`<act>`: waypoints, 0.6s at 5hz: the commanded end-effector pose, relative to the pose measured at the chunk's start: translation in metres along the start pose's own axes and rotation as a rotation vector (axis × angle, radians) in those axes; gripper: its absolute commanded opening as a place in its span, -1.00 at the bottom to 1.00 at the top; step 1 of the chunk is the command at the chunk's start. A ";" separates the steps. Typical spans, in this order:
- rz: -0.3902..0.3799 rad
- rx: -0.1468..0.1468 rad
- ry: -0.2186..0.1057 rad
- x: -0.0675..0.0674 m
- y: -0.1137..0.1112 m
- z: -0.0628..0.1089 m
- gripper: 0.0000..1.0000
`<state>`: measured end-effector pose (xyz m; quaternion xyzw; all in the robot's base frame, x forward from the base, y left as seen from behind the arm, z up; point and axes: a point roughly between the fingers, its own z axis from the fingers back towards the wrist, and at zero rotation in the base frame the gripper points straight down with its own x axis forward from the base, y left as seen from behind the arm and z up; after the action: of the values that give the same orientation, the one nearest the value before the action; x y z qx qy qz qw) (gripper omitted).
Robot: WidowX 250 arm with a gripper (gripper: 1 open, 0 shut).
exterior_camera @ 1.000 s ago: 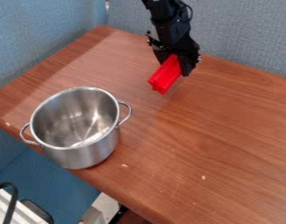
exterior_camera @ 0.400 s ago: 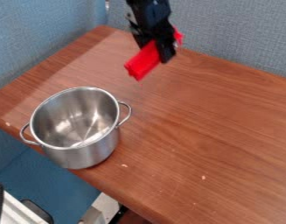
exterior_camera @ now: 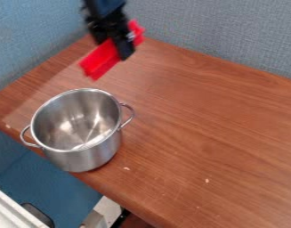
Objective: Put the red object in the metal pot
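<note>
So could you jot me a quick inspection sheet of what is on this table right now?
Surface: wooden table, bare apart from the pot.
Job's things: red object held tilted in the air, above and behind the metal pot; the pot stands upright and empty near the table's front left edge.
Clutter: nothing seen.
Grippers: one gripper, shut on the red object's upper end.
Cables: nothing seen.
Surroundings: blue wall behind the table; floor area below the front edge is too blurred to tell.

One red object, one metal pot
</note>
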<state>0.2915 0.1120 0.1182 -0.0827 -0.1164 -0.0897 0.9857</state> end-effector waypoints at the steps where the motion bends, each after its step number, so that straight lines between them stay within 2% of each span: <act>1: 0.038 0.042 -0.016 -0.026 -0.004 0.011 -1.00; 2: 0.088 0.060 -0.005 -0.048 -0.010 0.000 -1.00; 3: 0.113 0.064 -0.002 -0.056 -0.016 -0.007 -1.00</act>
<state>0.2355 0.0998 0.0888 -0.0729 -0.0968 -0.0331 0.9921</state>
